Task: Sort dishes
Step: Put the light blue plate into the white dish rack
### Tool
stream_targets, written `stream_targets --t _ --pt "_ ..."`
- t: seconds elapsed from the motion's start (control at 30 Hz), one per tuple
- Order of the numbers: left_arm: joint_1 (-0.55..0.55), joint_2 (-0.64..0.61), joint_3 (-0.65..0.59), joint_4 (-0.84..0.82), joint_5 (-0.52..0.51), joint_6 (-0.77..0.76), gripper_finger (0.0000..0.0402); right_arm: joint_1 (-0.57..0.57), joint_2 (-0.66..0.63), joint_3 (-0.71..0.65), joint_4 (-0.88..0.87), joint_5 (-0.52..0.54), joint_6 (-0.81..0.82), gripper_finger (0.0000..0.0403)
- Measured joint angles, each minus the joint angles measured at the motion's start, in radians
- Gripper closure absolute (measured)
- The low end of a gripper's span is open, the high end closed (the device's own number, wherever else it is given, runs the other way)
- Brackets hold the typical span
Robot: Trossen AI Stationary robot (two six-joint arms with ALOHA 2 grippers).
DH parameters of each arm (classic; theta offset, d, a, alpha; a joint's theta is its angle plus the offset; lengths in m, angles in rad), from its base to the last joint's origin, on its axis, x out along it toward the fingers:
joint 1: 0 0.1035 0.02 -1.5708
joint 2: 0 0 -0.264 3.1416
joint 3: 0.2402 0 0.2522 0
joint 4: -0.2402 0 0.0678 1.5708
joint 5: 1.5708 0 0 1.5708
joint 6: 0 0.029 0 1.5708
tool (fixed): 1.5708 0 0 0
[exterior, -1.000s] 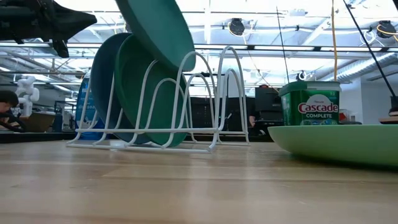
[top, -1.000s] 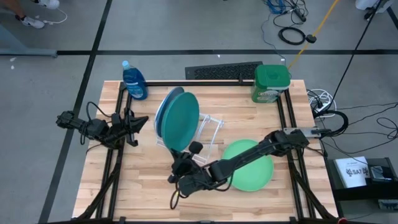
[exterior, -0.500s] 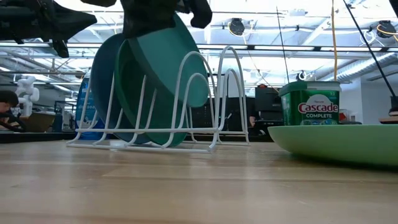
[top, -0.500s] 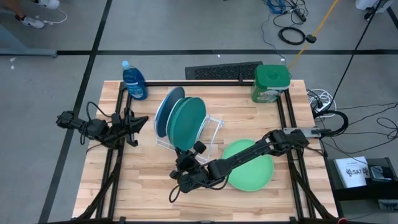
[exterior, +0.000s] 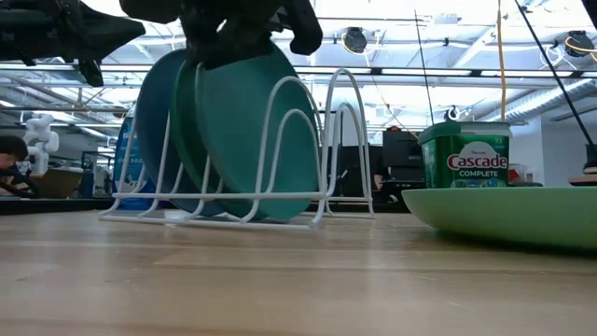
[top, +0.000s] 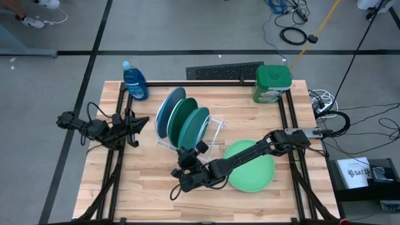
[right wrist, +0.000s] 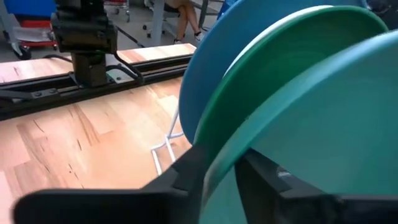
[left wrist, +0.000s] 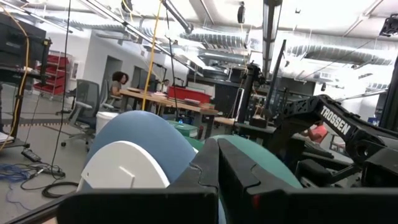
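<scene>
A white wire rack [top: 209,128] stands mid-table and holds three plates on edge: the blue plate [top: 165,109] at its left, then the dark green plate [top: 181,119], then the teal plate [top: 197,127]. In the low view the teal plate [exterior: 261,131] rests its lower rim on the rack's base wires. My right gripper [top: 191,151] is at the teal plate's near top rim and is opening around it. The light green plate [top: 251,165] lies flat on the table under the right arm. My left gripper [top: 136,127] is shut and empty, left of the rack. My right gripper has the teal plate's rim [right wrist: 225,168] loosely between its two fingers. One finger [right wrist: 186,171] is in the gap toward the dark green plate and the other [right wrist: 273,180] is on the plate's open face. It comes from above and the near side. The plate stands on edge with its lower rim [exterior: 280,213] in the rack.
A blue soap bottle [top: 135,81] stands at the far left corner and a green detergent tub [top: 272,83] at the far right. The rack's right slots [exterior: 340,140] hold nothing. Bare wood lies along the near edge.
My right gripper has gone down toward the rack with the teal plate. The plate, first held tilted above the rack, has swung upright and sunk into the slot beside the dark green plate. Its lower rim now rests on the rack.
</scene>
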Motion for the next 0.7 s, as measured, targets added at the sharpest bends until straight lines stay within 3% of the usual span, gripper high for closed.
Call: stream_targets --t 0.13,0.3,0.5,0.7 --pt "0.000 0.000 0.000 0.000 0.000 0.000 0.0402 0.000 -0.003 0.000 0.006 0.000 -0.025 0.0281" --pt "0.000 0.000 0.000 0.000 0.000 0.000 0.0402 0.016 -0.039 0.040 0.024 -0.001 -0.176 0.0246" --pt "0.000 0.000 0.000 -0.001 0.000 0.000 0.0402 0.039 -0.105 0.057 0.012 -0.007 -0.303 0.0237" --pt "0.000 0.000 0.000 -0.001 0.000 0.000 0.0402 0.043 -0.146 0.058 -0.135 0.008 -0.233 0.0236"
